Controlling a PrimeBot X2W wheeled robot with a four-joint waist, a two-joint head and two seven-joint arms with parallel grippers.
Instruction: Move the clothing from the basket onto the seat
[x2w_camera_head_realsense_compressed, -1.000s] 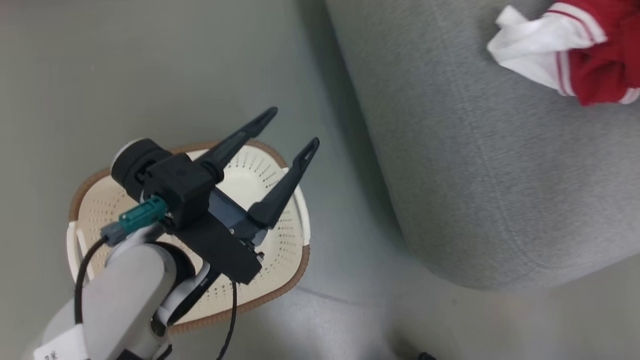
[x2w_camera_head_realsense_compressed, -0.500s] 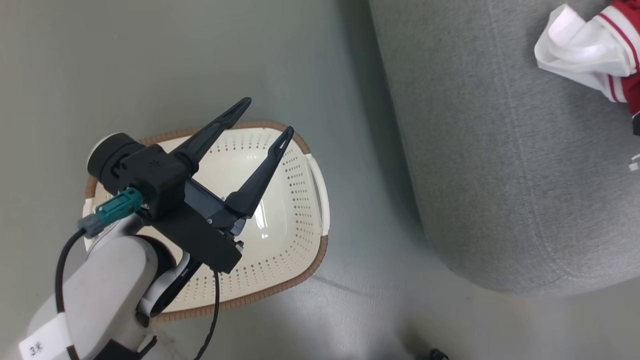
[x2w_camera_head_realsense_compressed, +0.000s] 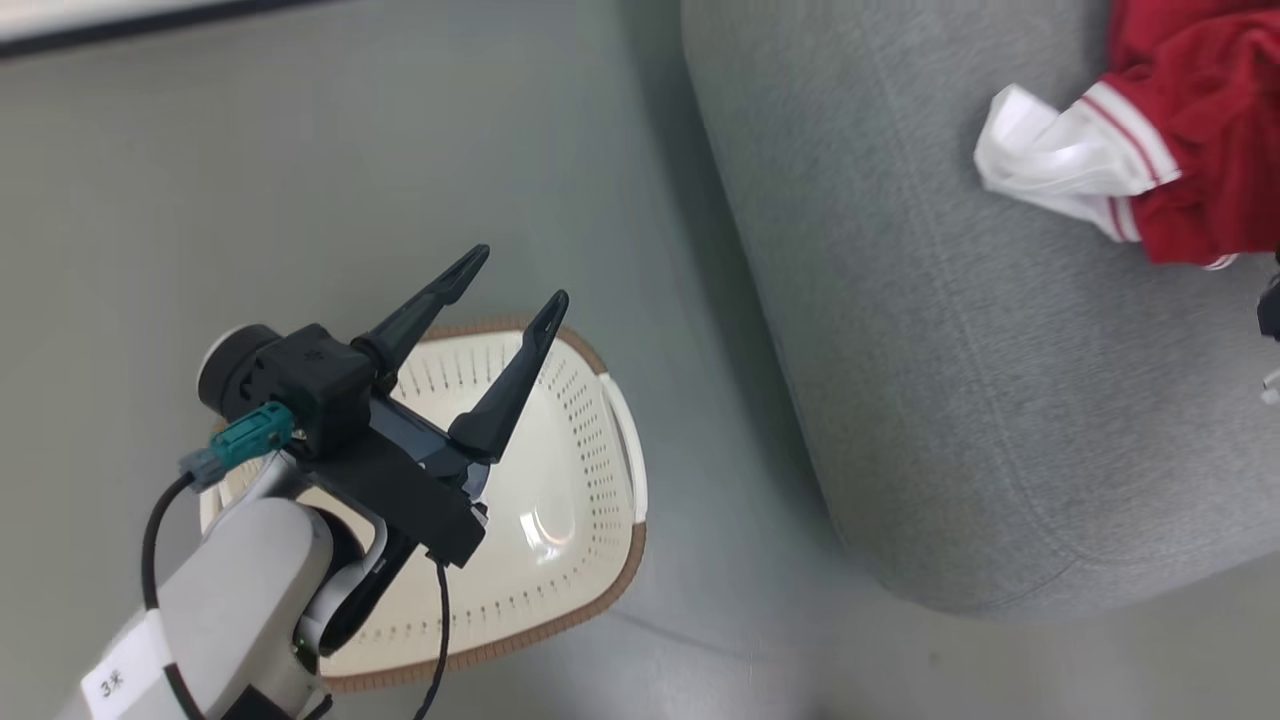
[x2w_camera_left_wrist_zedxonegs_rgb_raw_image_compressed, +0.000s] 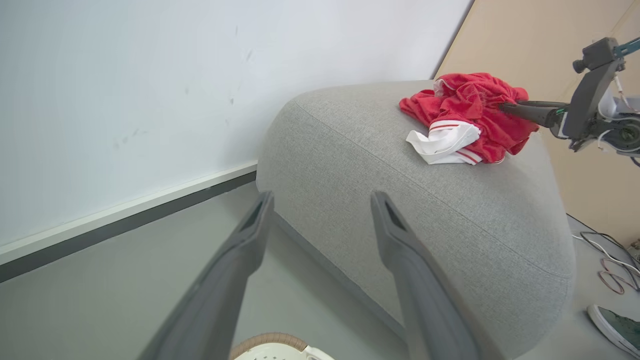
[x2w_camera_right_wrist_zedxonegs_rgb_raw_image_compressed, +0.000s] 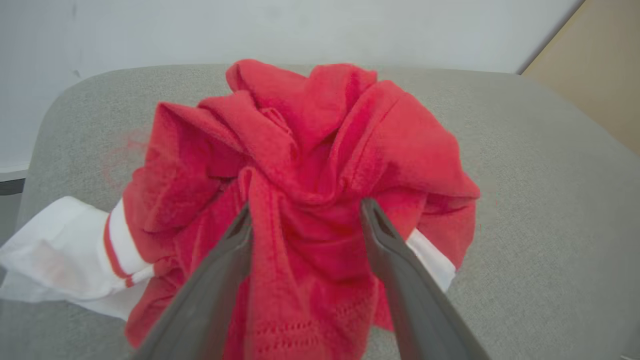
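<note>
A cream-white oval basket (x2w_camera_head_realsense_compressed: 590, 450) with a brown woven-look rim sits on the floor at the lower left of the head view. We see its pale bottom and perforated walls, and one white side handle faces the seat. The left gripper (x2w_camera_head_realsense_compressed: 520, 273) hangs above the basket, its two dark fingers spread wide with only air between them; in the left wrist view the same spread fingers (x2w_camera_left_wrist_zedxonegs_rgb_raw_image_compressed: 250, 240) point toward the seat's rounded edge.

The clothing (x2w_camera_head_realsense_compressed: 1190, 190) lies on top of the grey seat (x2w_camera_head_realsense_compressed: 950, 400), well apart from the basket, bunched in one red heap. The right gripper (x2w_camera_right_wrist_zedxonegs_rgb_raw_image_compressed: 306, 206) points into that heap with its fingers apart and a fold of red cloth standing between them (whether the pads press on the cloth we cannot tell, as the fabric hides their inner faces). From the left wrist view this gripper (x2w_camera_left_wrist_zedxonegs_rgb_raw_image_compressed: 507, 106) reaches the heap from the right.

The floor (x2w_camera_head_realsense_compressed: 300, 150) is smooth grey-green. Behind the seat stand a white wall (x2w_camera_left_wrist_zedxonegs_rgb_raw_image_compressed: 125, 75) with a dark baseboard (x2w_camera_left_wrist_zedxonegs_rgb_raw_image_compressed: 125, 225) and a beige panel (x2w_camera_left_wrist_zedxonegs_rgb_raw_image_compressed: 525, 35); cables (x2w_camera_left_wrist_zedxonegs_rgb_raw_image_compressed: 610, 265) and a green shoe (x2w_camera_left_wrist_zedxonegs_rgb_raw_image_compressed: 617, 327) lie on the floor beyond.

In the head view the heap's long axis runs left to right, its white striped end pointing left, toward the basket's side of the seat.
</note>
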